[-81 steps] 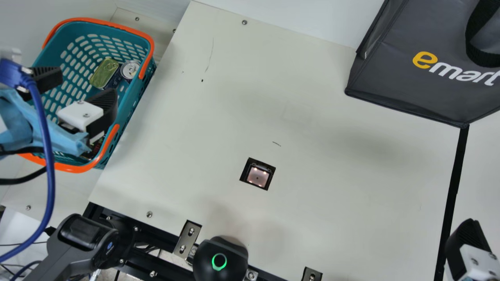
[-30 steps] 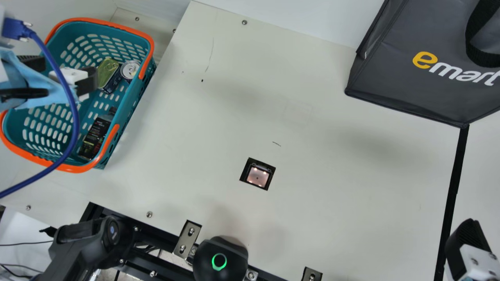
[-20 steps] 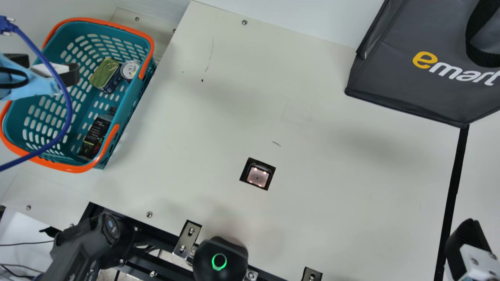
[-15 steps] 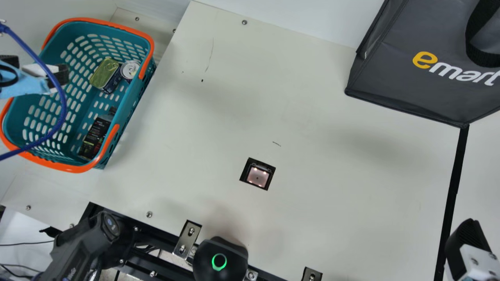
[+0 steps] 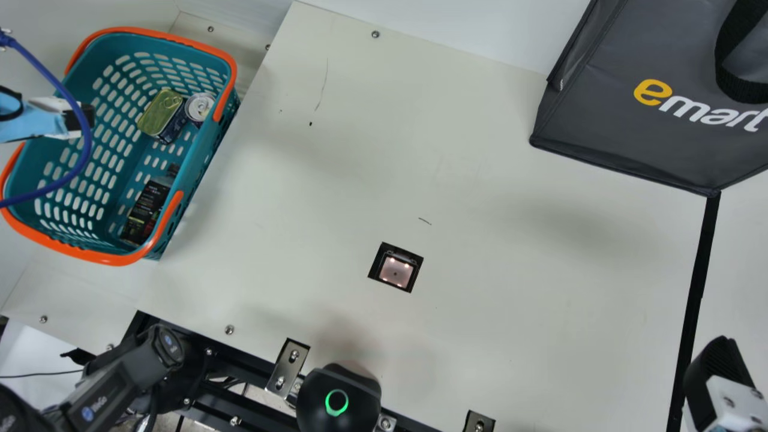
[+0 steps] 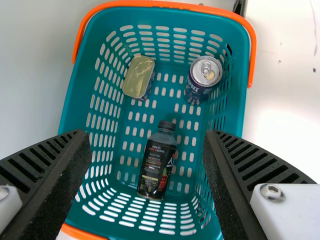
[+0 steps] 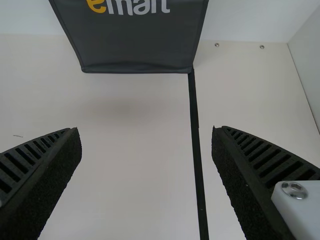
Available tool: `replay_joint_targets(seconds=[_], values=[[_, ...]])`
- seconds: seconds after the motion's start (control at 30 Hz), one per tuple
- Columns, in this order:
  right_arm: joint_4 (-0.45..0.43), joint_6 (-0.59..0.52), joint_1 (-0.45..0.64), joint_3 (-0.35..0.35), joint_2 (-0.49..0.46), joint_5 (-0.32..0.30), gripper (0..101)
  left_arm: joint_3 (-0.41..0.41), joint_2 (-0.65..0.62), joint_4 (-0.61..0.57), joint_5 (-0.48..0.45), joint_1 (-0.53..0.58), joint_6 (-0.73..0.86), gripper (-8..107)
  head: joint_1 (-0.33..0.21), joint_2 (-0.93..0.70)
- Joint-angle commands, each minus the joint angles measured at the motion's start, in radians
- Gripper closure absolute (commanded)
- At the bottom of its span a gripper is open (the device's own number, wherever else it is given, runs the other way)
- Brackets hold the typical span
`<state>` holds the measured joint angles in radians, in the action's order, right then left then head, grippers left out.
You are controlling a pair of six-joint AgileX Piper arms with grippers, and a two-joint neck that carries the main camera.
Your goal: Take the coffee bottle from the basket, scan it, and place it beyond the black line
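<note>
Cream counter (image 5: 510,288), basket (image 5: 230,78) at its left edge. The coffee bottle (image 5: 146,210) lies inside, toward the basket's near edge. My left gripper (image 5: 84,114), over the basket, and right gripper (image 5: 714,372), at the black line (image 5: 696,294), are both released.

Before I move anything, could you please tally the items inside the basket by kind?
Coffee bottle: 1
Round drink can: 1
Flat tin: 1
Total in the basket: 3
</note>
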<state>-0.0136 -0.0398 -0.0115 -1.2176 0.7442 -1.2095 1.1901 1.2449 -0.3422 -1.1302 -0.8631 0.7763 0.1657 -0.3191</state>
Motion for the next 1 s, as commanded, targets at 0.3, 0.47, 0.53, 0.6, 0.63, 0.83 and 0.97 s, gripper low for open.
replay_joint_targets(seconds=[0.3,0.47,0.53,0.6,0.63,0.83,0.97], values=[[0.0,0.0,0.0,0.0,0.0,0.0,10,0.006,0.074,0.077,0.053,0.088,-0.138,9,-0.027,-0.002],[0.0,0.0,0.0,0.0,0.0,0.0,10,-0.003,0.102,0.106,0.07,0.144,-0.2,9,-0.027,-0.002],[0.0,0.0,0.0,0.0,0.0,0.0,10,-0.006,0.116,0.116,0.079,0.166,-0.222,9,-0.027,-0.002],[0.0,0.0,0.0,0.0,0.0,0.0,10,-0.007,0.131,0.123,0.085,0.188,-0.243,9,-0.027,-0.002],[0.0,0.0,0.0,0.0,0.0,0.0,10,-0.006,0.139,0.124,0.089,0.197,-0.251,9,-0.027,-0.002],[0.0,0.0,0.0,0.0,0.0,0.0,10,0.005,0.191,0.119,0.11,0.235,-0.274,9,-0.027,-0.002],[0.0,0.0,0.0,0.0,0.0,0.0,10,0.017,0.231,0.106,0.129,0.237,-0.265,9,-0.027,-0.002]])
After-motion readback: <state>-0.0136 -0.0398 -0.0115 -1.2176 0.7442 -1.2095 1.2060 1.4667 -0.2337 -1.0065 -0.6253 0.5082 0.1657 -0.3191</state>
